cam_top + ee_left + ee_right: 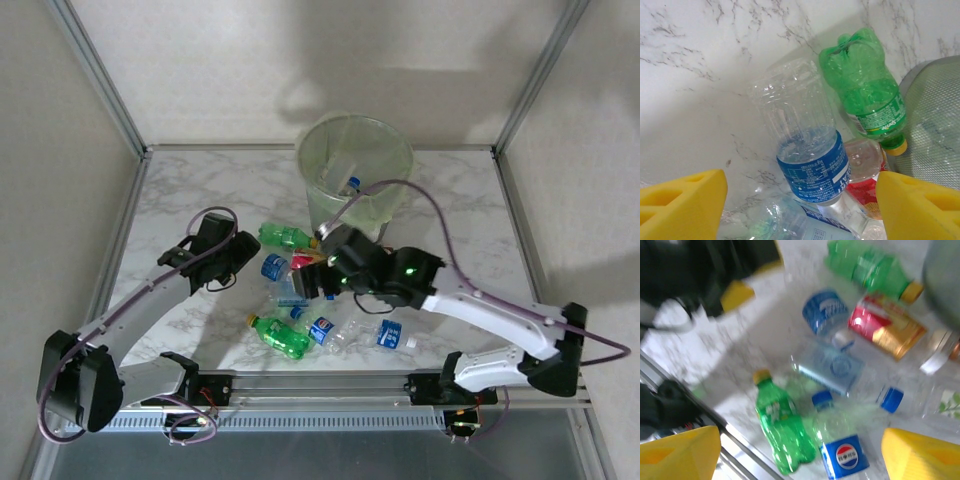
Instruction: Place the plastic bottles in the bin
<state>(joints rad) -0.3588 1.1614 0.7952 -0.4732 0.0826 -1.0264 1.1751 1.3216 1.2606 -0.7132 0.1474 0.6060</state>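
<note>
Beside the bin [935,110], green bottle [867,90] on its side, cap toward bin, both jaws wide.

smeared by motion all through the right wrist view; can't read the label on the red-and-gold bottle [887,327]. cut off by the right edge of the left wrist view: bin [935,125]. half hidden behind the blue-labelled clear bottle [807,145]: red-labelled bottle [866,190].

A lab enclosure: aluminium posts [97,75] frame a marble-look tabletop [200,190].

Marble tbl [190,190], bin [326,204] at back, btls [283,337] scattered
</note>
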